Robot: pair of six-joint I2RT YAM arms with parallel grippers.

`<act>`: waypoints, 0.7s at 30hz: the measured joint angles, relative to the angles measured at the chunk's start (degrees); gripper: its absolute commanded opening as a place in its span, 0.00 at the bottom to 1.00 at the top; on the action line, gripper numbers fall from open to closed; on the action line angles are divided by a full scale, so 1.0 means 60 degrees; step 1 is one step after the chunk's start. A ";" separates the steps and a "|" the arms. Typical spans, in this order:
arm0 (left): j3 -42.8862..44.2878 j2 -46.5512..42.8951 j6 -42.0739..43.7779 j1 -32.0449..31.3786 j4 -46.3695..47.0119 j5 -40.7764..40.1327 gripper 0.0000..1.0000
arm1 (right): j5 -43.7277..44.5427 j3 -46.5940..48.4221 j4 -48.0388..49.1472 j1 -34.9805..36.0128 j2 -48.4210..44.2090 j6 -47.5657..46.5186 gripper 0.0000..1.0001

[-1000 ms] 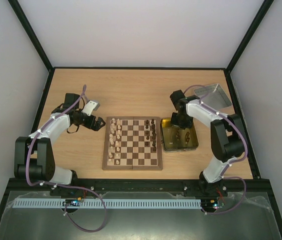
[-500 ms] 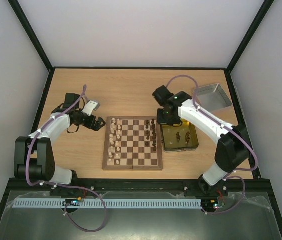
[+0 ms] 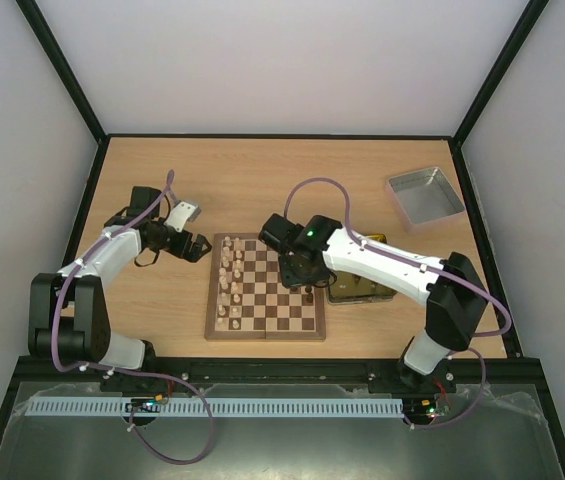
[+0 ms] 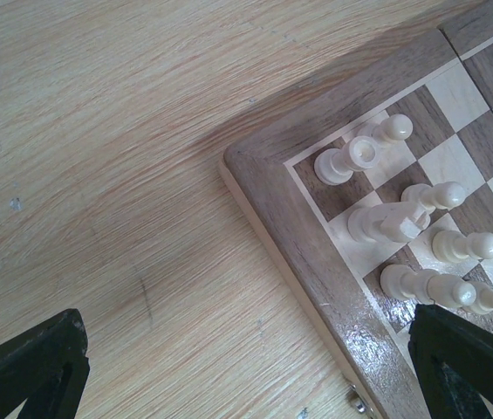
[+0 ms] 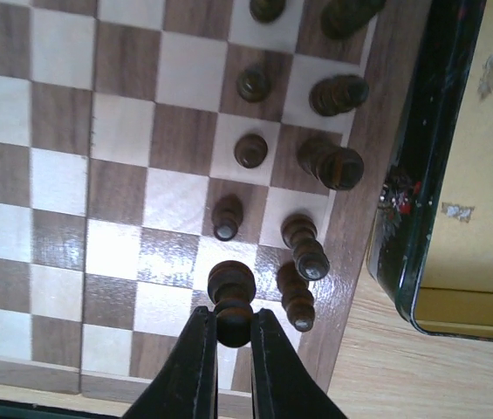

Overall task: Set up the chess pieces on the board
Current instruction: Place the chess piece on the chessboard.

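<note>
Board point(image 3: 267, 300) sits mid worktop point(image 3: 262, 180), closer to the near edge. One set of chess pieces point(image 3: 230, 285) stands in its two leftmost files, the other set point(image 5: 250, 150) in its two rightmost. Tin point(image 5: 416, 175) is just right of the board, alongside its far part. Tray point(image 3: 424, 196) is far right, behind the tin and well apart from it. My left jaws hang over worktop just left of the board's far-left corner. My right jaws are over the board's near-right area, held piece point(image 5: 231, 301) between them, second file from the right, with its neighbours just beside it.
</note>
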 measured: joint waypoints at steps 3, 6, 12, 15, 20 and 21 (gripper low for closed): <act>0.0000 0.0000 0.0000 0.0000 0.0000 -0.0015 1.00 | -0.0087 -0.0310 0.0018 0.0022 0.0062 0.0087 0.06; 0.0000 0.0000 0.0000 0.0000 0.0000 -0.0044 1.00 | -0.0197 -0.0448 0.0076 0.0066 0.0164 0.0106 0.06; 0.0000 0.0000 0.0000 0.0000 0.0000 -0.0069 1.00 | -0.0390 -0.0670 0.0382 0.0244 0.0492 0.0102 0.06; 0.0000 0.0000 0.0000 0.0000 0.0000 -0.0076 1.00 | -0.0441 -0.0729 0.0499 0.0284 0.0630 0.0098 0.06; 0.0000 0.0000 -0.0004 0.0000 0.0000 -0.0076 1.00 | -0.0517 -0.0841 0.0776 0.0361 0.0849 0.0098 0.06; 0.0000 0.0000 -0.0004 0.0000 0.0000 -0.0076 1.00 | -0.0532 -0.0878 0.0809 0.0379 0.0903 0.0098 0.06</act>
